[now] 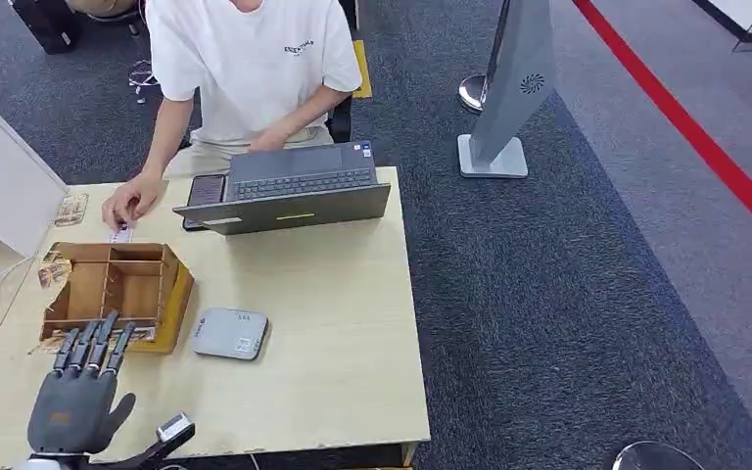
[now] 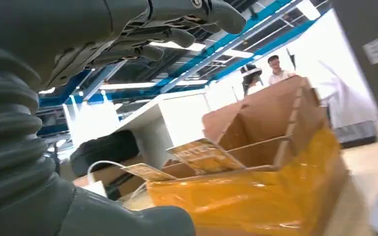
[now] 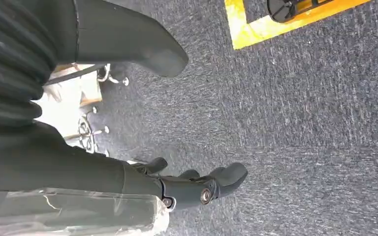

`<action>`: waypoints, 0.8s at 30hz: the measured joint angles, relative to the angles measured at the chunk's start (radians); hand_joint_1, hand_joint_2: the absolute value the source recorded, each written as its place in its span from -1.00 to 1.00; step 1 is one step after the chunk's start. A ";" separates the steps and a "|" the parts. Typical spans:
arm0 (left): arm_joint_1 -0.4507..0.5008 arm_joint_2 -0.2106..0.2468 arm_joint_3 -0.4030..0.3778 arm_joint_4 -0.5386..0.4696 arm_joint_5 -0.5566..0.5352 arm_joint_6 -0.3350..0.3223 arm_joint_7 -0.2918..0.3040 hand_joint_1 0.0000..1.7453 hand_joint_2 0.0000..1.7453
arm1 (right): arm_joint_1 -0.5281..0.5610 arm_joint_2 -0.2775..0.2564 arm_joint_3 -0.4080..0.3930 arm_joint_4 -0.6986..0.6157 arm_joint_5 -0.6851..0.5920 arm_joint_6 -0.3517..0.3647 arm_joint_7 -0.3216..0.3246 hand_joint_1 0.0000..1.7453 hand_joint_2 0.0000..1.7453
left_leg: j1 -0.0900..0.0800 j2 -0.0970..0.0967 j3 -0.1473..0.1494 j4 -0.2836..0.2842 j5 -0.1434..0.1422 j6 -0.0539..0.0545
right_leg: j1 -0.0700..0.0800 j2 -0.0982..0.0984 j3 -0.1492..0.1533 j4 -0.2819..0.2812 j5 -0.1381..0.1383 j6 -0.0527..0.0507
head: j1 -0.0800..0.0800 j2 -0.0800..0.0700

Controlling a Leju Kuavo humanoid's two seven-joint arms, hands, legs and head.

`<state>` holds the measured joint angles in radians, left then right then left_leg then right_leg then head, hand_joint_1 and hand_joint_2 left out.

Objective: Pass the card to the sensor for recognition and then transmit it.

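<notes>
Wooden and pale, the table (image 1: 333, 323) fills the lower left of the head view. Your left hand (image 1: 76, 397) floats over its near left corner, holding nothing, with the fingers (image 1: 93, 345) straight, side by side, and pointing at the brown box (image 1: 117, 289). The box has little walls inside that make slots. You can see cards (image 1: 54, 269) poking out at its left side. Just to the right of the box lies the flat grey sensor (image 1: 229, 334). Farther back sits an open grey laptop (image 1: 289, 191), and a person in a white shirt (image 1: 250, 59) sits behind it with one hand (image 1: 129, 204) on the table near the box.

From the left wrist, you look past the left hand (image 2: 142, 34) with its fingers stretched out and nothing in them. The box (image 2: 270, 142) is close, with a shiny yellow side. Two cards (image 2: 204, 155) stick out of it, tilted.

From the right wrist, your right hand (image 3: 177, 189) hangs over grey carpet (image 3: 300, 123). Its fingers (image 3: 229, 177) are bent a little and spread apart from the thumb, holding nothing. A yellow line (image 3: 256, 29) is on the floor.
</notes>
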<state>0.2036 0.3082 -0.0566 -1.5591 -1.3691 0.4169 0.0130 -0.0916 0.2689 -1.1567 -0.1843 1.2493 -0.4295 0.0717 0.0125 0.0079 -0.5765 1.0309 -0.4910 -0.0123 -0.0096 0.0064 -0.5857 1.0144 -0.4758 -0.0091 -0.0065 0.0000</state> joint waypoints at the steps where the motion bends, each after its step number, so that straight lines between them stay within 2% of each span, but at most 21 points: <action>1: 0.001 0.000 0.012 0.000 0.000 0.002 -0.004 -1.00 1.00 | 0.000 0.000 0.002 0.000 0.000 0.000 0.000 -1.00 1.00 | 0.000 0.000 0.000 0.000 0.000 0.000 | 0.000 0.000 0.000 0.000 0.000 0.000 | 0.000 0.000; 7: 0.004 -0.005 0.044 0.004 -0.004 0.003 -0.012 -1.00 1.00 | 0.000 0.000 0.015 0.000 0.003 0.003 0.000 -1.00 1.00 | 0.000 -0.001 0.000 0.000 0.000 0.000 | 0.000 -0.001 0.000 0.000 0.000 0.000 | 0.000 0.000; 17: -0.013 -0.030 0.047 0.030 -0.036 0.018 -0.029 -1.00 1.00 | 0.000 0.000 0.021 0.000 0.010 0.010 0.002 -1.00 1.00 | 0.000 -0.001 0.000 0.000 0.000 0.000 | 0.000 -0.001 0.000 0.000 0.000 0.000 | 0.000 0.000; 24: -0.058 -0.050 0.049 0.090 -0.057 0.039 -0.024 -1.00 1.00 | 0.000 0.000 0.027 0.000 0.011 0.011 0.002 -1.00 1.00 | 0.000 -0.001 0.000 0.000 0.000 0.000 | 0.000 -0.001 0.000 0.000 0.000 0.000 | 0.000 0.000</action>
<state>0.1452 0.2582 -0.0080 -1.4692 -1.4260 0.4558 -0.0114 -0.0916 0.2689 -1.1296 -0.1843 1.2600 -0.4189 0.0736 0.0125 0.0065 -0.5765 1.0309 -0.4908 -0.0121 -0.0097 0.0052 -0.5854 1.0144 -0.4758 -0.0091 -0.0065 0.0000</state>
